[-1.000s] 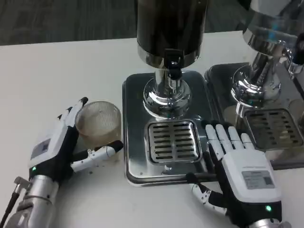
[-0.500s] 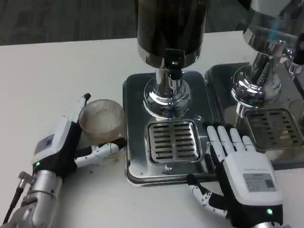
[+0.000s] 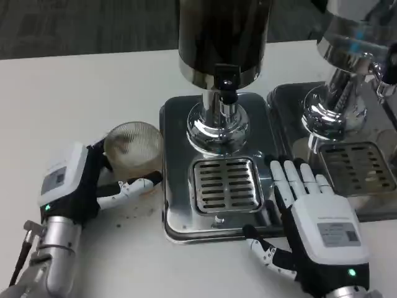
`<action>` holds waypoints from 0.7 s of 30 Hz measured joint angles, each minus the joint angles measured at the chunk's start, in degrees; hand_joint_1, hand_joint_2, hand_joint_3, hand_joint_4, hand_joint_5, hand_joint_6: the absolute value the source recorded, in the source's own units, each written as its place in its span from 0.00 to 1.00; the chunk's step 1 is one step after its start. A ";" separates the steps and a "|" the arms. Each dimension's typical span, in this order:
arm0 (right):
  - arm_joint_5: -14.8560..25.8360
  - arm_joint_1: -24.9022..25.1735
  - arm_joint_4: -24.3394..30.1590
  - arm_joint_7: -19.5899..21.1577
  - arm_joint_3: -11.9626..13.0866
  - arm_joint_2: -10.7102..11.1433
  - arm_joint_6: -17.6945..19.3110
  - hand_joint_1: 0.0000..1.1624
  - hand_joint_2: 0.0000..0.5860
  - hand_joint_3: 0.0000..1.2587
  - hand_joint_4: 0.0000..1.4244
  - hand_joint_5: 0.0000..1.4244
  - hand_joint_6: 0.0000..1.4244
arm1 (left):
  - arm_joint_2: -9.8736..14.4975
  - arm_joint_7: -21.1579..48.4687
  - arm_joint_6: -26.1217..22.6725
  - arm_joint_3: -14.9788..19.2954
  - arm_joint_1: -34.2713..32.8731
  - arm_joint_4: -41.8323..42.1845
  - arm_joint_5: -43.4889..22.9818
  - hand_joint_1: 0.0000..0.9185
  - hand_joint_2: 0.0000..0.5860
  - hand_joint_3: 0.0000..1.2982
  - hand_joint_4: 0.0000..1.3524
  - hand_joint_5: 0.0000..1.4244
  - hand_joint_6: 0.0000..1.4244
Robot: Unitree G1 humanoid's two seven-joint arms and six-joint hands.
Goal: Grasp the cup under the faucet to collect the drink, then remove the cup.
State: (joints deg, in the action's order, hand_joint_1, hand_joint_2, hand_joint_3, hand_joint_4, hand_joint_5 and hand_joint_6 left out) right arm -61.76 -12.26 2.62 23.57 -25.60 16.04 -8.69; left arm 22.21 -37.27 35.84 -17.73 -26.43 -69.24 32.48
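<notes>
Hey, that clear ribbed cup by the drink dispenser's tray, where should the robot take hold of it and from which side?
Grip the clear ribbed cup around its round side wall, coming from the robot's left, where the left hand already wraps it. The drip tray crowds the other side, and the cup stands upright, so I'd keep the fingers low on the wall.

A clear ribbed glass cup [image 3: 133, 146] tinted pale brown sits by a mirror-bright chrome drip tray [image 3: 180, 211] with a dark-slotted silver grille [image 3: 226, 184], below a dark brown cylindrical dispenser tank [image 3: 222, 31], all on a white table [image 3: 74, 93].
</notes>
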 measured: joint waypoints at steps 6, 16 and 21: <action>0.03 -0.01 0.00 -0.01 0.05 0.07 -0.04 0.40 0.60 0.00 0.00 0.00 0.05 | -0.29 -6.90 -0.01 -1.26 1.54 0.17 1.84 0.50 0.12 0.49 0.50 0.61 0.78; 0.04 0.00 0.01 -0.17 0.08 0.20 -0.04 0.41 0.60 0.00 0.00 0.00 0.06 | -0.30 -12.09 -0.16 -2.27 2.47 0.53 4.19 0.50 0.14 0.51 0.53 0.65 0.81; 0.10 0.03 0.01 -0.23 0.12 0.33 -0.04 0.41 0.60 0.00 0.00 0.00 0.06 | -0.32 -13.53 -0.16 -2.93 2.47 1.49 4.55 0.51 0.14 0.52 0.53 0.65 0.83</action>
State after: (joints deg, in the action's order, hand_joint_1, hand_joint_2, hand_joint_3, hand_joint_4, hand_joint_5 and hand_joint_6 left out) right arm -61.66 -12.23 2.63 23.34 -25.48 16.38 -8.73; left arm 21.89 -50.80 35.69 -20.67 -23.96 -67.75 37.03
